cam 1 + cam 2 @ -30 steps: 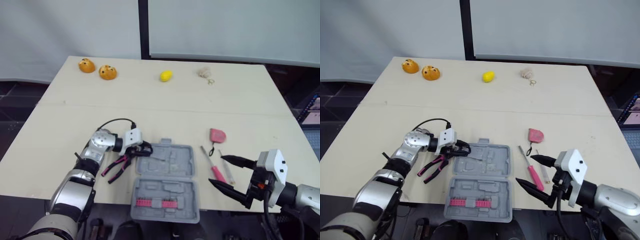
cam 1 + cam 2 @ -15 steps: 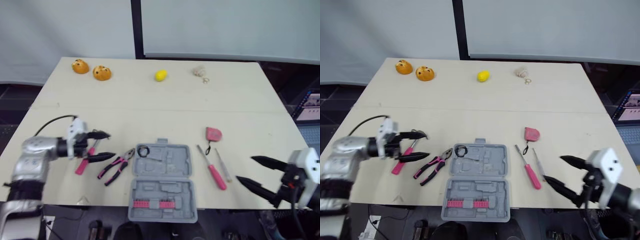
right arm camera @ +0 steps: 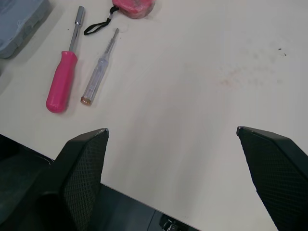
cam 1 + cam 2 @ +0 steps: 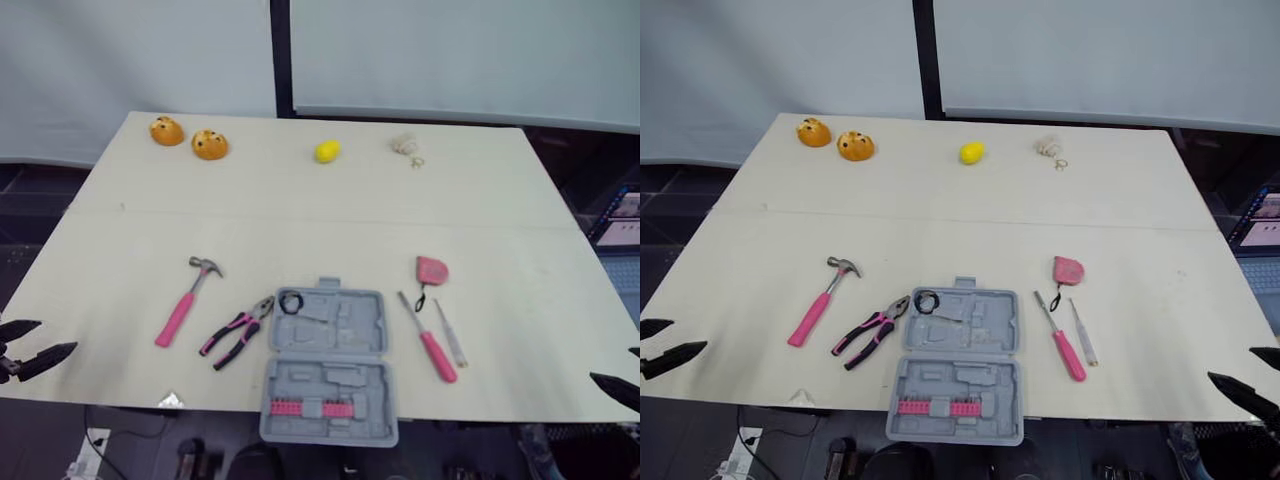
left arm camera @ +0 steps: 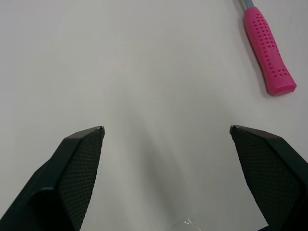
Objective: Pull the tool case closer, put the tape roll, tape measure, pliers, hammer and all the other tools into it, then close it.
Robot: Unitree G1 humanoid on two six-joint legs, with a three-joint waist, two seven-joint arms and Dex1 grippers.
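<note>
The grey tool case (image 4: 340, 345) lies open near the table's front edge, with a row of pink bits in its near half. A black tape roll (image 4: 291, 302) sits in the far left corner of its far half. Left of the case lie the pink-handled pliers (image 4: 235, 334) and the hammer (image 4: 185, 300). To its right are the pink tape measure (image 4: 432, 270), a pink screwdriver (image 4: 430, 340) and a clear screwdriver (image 4: 451, 335). My left gripper (image 4: 45, 338) is open at the front left edge, the hammer handle (image 5: 267, 53) ahead of it. My right gripper (image 4: 1232, 364) is open at the front right edge.
At the back of the table (image 4: 330, 225) lie two orange toys (image 4: 166, 130) (image 4: 210, 144), a yellow lemon (image 4: 328, 151) and a small beige object (image 4: 406, 146). A small scrap (image 4: 170, 400) sits at the front edge.
My left gripper opened at the case's far left corner, leaving the tape roll there, and drew back to the front left edge. The right gripper drew back to the right.
</note>
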